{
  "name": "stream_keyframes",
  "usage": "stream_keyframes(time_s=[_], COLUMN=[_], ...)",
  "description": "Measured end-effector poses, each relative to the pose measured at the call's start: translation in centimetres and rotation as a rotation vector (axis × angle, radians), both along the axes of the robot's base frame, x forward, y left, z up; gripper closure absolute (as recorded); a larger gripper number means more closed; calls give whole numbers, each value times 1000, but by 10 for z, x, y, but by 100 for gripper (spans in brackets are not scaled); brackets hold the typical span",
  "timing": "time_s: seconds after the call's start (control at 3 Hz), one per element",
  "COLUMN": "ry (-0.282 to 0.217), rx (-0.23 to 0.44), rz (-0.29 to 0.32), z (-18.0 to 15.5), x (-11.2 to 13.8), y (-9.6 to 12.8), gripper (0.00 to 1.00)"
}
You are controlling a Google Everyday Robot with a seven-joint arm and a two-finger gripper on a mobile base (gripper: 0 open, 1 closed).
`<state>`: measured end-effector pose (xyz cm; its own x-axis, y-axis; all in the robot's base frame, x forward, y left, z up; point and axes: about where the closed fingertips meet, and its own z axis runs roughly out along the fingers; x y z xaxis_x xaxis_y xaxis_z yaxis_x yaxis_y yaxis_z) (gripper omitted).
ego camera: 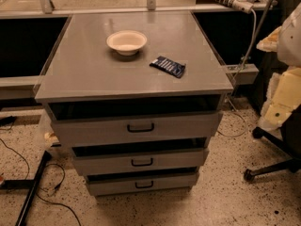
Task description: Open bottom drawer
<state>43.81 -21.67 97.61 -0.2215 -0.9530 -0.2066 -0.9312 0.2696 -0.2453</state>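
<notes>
A grey cabinet (94, 74) with three drawers stands in the middle of the camera view. The bottom drawer (113, 186) is the narrowest and lowest front, just above the floor, with a small black bar handle (144, 185). A thin dark gap shows above its front. The middle drawer (103, 164) and the top drawer (94, 131) sit above it, each with a dark gap over it. My right gripper is in view. It is the white and cream shape (288, 60) at the right edge, open, just right of the cabinet top.
A white bowl (127, 42) and a dark blue packet (168, 66) lie on the cabinet top. An office chair base (275, 161) stands on the right. Black cables (47, 192) and a black bar (30, 192) lie on the speckled floor at the left.
</notes>
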Motion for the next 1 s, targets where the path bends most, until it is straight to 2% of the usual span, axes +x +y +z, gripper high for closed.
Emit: stream_keyframes(time_s=[0.33, 0.67, 1.0], ry=[0, -20, -39], rx=[0, 7, 54], rz=[0, 13, 64], z=[0, -16, -65], x=[0, -5, -15], y=[0, 4, 8], gripper=[0, 0, 0])
